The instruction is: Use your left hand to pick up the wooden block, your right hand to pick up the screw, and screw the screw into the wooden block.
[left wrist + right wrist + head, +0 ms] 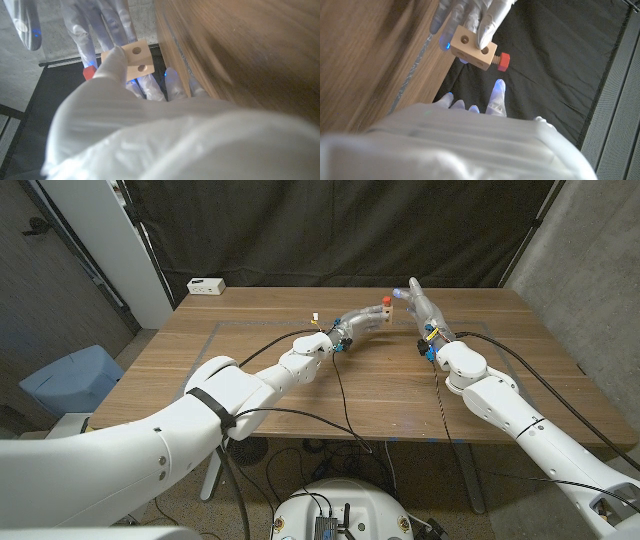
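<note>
The wooden block (pixel 473 46) is gripped by the left hand (pixel 362 322) above the wooden table (pixel 260 340), its long axis pointing roughly upward. The red-headed screw (pixel 503 60) is seated in its end. The right hand's fingers are spread, holding nothing.

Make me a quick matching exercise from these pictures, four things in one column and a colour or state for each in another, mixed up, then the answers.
Things:
1. wooden block
2. screw
3. right hand
4. small box on the table's far left corner

States:
A. red head, sticking out of the block's end
B. white
C. gripped by the left hand, holes showing
D. open, holding nothing

Pairs: 1-C, 2-A, 3-D, 4-B
</note>
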### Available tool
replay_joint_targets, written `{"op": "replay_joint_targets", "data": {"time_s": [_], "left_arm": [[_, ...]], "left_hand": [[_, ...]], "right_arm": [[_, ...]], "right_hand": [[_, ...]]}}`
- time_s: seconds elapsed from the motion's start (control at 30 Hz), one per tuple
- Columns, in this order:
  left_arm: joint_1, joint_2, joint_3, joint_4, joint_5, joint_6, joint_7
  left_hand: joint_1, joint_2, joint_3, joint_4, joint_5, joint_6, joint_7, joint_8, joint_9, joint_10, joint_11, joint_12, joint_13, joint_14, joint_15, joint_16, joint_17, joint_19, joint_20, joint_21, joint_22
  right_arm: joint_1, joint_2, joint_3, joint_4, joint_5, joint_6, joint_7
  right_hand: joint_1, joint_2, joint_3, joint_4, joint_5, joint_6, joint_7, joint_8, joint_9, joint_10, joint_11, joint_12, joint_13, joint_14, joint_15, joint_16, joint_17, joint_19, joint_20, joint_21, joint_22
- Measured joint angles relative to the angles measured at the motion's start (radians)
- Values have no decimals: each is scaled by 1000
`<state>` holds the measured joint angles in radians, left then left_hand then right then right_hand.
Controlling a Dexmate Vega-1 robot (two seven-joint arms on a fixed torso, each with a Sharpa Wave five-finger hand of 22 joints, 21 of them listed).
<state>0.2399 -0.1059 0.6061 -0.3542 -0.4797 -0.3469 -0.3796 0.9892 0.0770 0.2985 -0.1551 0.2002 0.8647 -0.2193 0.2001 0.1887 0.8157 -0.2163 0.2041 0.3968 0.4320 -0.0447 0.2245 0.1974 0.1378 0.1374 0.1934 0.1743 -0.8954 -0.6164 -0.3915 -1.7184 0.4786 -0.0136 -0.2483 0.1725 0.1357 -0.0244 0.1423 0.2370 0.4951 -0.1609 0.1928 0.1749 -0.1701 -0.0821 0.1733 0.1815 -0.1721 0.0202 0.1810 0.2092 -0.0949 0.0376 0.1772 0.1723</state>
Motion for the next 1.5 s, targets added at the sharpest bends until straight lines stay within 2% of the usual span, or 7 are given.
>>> {"op": "replay_joint_targets", "data": {"time_s": [0.13,0.8,1.5], "left_arm": [[-3,0,2,1,1,12,6],[-24,-8,17,4,6,91,59],[-21,0,35,-41,11,139,86]], "left_hand": [[0,0,0,0,0,-2,2,0,0,0,0,0,0,0,0,0,0,0,0,0,0],[0,0,1,0,3,-3,3,0,-1,-2,2,0,0,0,0,0,0,0,0,0,0],[0,0,3,0,3,-1,1,0,0,1,-1,-4,0,0,0,0,0,0,0,0,0]], "right_arm": [[3,-2,-4,2,0,-11,3],[28,-4,-22,25,-1,-36,20],[39,-4,-24,48,-4,-38,19]], "right_hand": [[0,0,0,0,4,0,0,0,0,0,0,0,0,2,9,0,0,0,0,0,0],[-7,-1,4,4,4,11,0,0,0,0,0,0,0,-1,12,5,0,-2,2,5,0],[-9,1,4,4,7,10,0,0,0,0,0,5,0,-1,12,5,-5,-2,2,5,0]]}}
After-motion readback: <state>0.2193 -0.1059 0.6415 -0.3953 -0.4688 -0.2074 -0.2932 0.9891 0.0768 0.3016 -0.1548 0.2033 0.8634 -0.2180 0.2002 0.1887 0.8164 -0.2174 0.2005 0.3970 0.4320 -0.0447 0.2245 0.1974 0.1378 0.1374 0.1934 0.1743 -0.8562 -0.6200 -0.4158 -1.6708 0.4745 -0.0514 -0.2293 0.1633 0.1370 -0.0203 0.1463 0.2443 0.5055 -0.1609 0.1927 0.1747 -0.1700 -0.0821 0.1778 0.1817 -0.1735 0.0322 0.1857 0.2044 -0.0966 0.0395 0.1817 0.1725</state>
